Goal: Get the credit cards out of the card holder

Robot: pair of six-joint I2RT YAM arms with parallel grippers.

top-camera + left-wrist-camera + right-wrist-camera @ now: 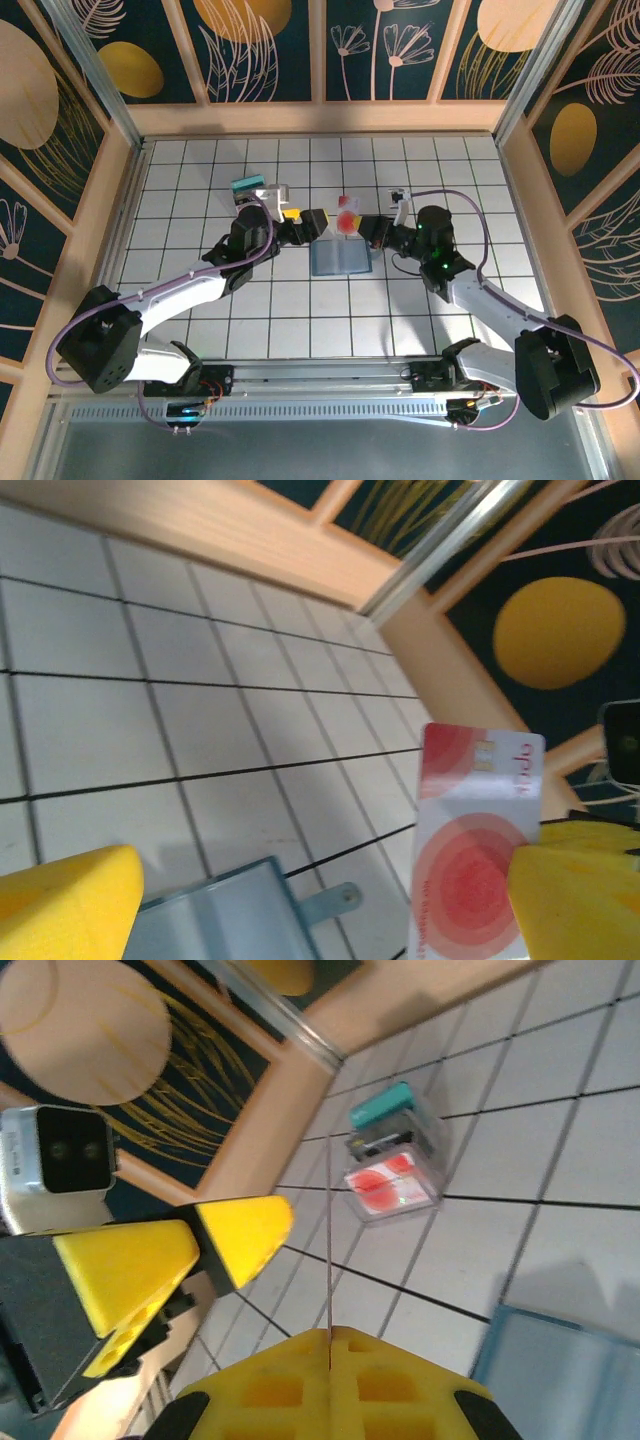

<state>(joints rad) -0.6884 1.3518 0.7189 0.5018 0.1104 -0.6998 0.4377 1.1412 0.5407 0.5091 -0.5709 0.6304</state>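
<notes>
From the top camera you see the card holder (pixel 340 262) lying open and flat on the tiled table (pixel 200 160), between the two arms; the left gripper (pixel 308 221) and the right gripper (pixel 360 226) face each other just beyond its far edge, with a red credit card (pixel 347 216) between them; a clear case (pixel 264 190) with a teal piece on top sits behind the left gripper, apart from the holder. In the left wrist camera your left gripper (pixel 325 875) stands wide, its yellow fingers (pixel 60 905) far apart at the lower corners; the red credit card (pixel 470 850), white with red rings and a chip, is up off the tiles beside the right-hand finger, whose tip overlaps the card's lower edge; whether that finger touches it you cannot tell; the card holder (pixel 215 920) lies below on the tiles, slate-blue, with a small tab sticking out. In the right wrist camera your right gripper (pixel 330 1345) is clamped on the red credit card (pixel 329 1260), which you see edge-on as a thin line rising from between its yellow pads; the left gripper's fingers (pixel 245 1235) sit just to the left of that line; the clear case (pixel 395 1175) rests on the tiles beyond, a red-ringed card showing through its face; a corner of the card holder (pixel 560 1370) lies at the lower right.
</notes>
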